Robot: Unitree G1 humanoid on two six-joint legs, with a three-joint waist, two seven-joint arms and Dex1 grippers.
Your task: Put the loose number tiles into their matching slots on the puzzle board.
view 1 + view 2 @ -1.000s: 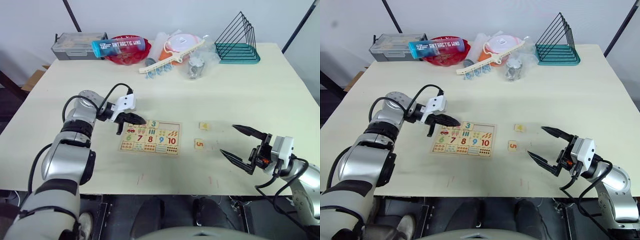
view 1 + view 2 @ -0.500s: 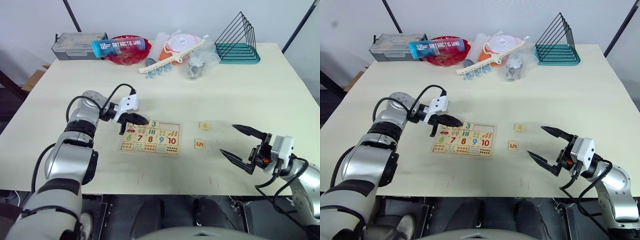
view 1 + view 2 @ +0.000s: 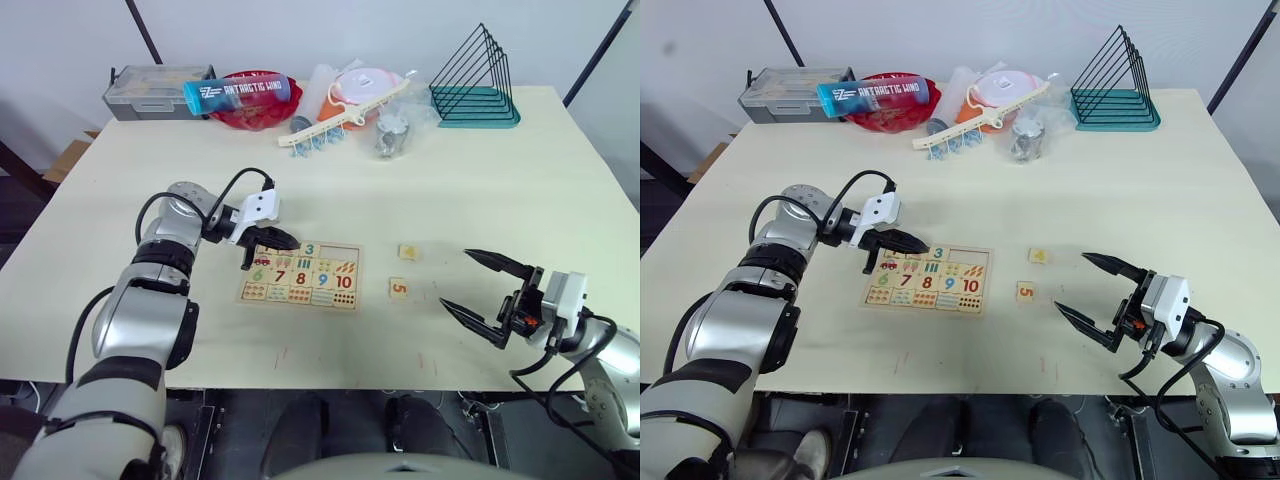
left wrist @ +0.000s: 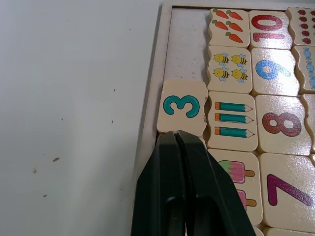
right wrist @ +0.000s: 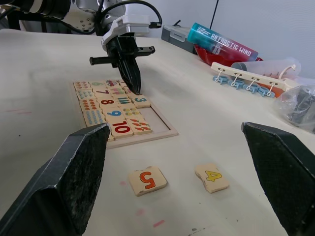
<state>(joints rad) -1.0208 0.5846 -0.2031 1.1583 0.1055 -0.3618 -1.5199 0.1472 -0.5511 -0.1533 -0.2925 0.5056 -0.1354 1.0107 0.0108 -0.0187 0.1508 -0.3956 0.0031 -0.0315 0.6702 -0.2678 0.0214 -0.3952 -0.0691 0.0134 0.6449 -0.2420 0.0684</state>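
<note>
The puzzle board lies at mid-table, its 6 to 10 tiles in place. My left gripper is shut, its tip touching the edge of the green 3 tile. That tile lies askew in the top row, overlapping the board's frame. Beyond the 3 tile the slots show bare wood. Two loose number tiles lie on the table right of the board: the yellow 4 and the orange-red 5. My right gripper hovers open right of them, holding nothing.
Along the table's back edge stand a grey box, a blue bottle on a red bowl, a white clip strip, plastic bags, and a teal wire rack.
My left gripper has edged right along the board's top row, up against the 3 tile. The right arm has not moved.
</note>
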